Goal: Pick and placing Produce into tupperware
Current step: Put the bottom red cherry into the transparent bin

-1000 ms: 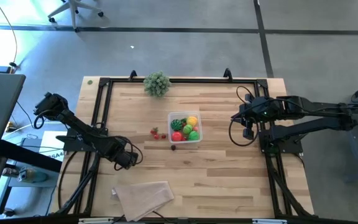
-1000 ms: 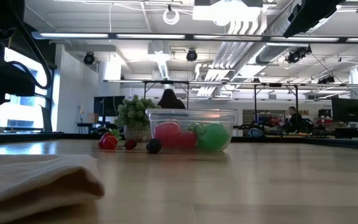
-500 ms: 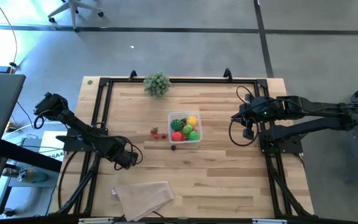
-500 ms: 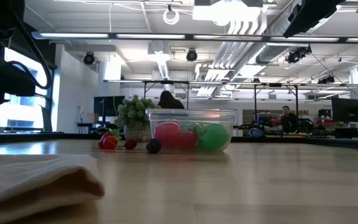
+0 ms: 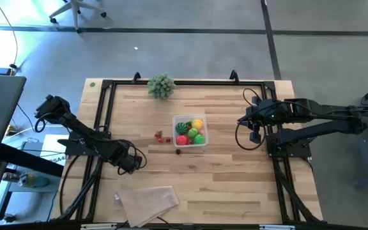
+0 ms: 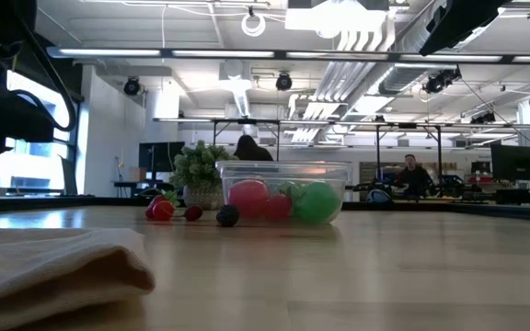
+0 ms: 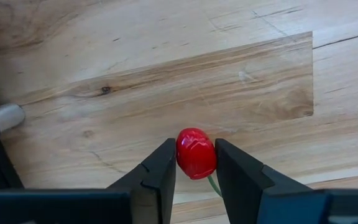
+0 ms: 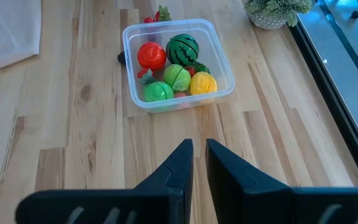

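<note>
The clear tupperware (image 5: 190,131) stands mid-table with red, green and yellow produce and a striped dark green ball (image 8: 182,47) inside. Small red pieces (image 5: 160,135) and a dark one (image 5: 178,151) lie on the wood to its left and near side. My left gripper (image 5: 128,165) points down at the table's left part, shut on a small red cherry-like piece (image 7: 195,152). My right gripper (image 8: 194,149) hangs shut and empty above the table's right side, aimed toward the tupperware. My left gripper pinches the red piece's two opposite sides (image 7: 180,155) between its two fingers, coming from above and pointing down. A thin green stem (image 7: 213,185) trails from it between the fingers. Whether the piece is off the wood, I cannot tell.
A bushy grey-green plant (image 5: 161,85) stands at the far edge. A folded beige cloth (image 5: 147,203) lies near the front edge, left of centre. A black frame (image 5: 104,108) runs round the tabletop. Small red pieces and a dark one lie between the left gripper and the tupperware.
</note>
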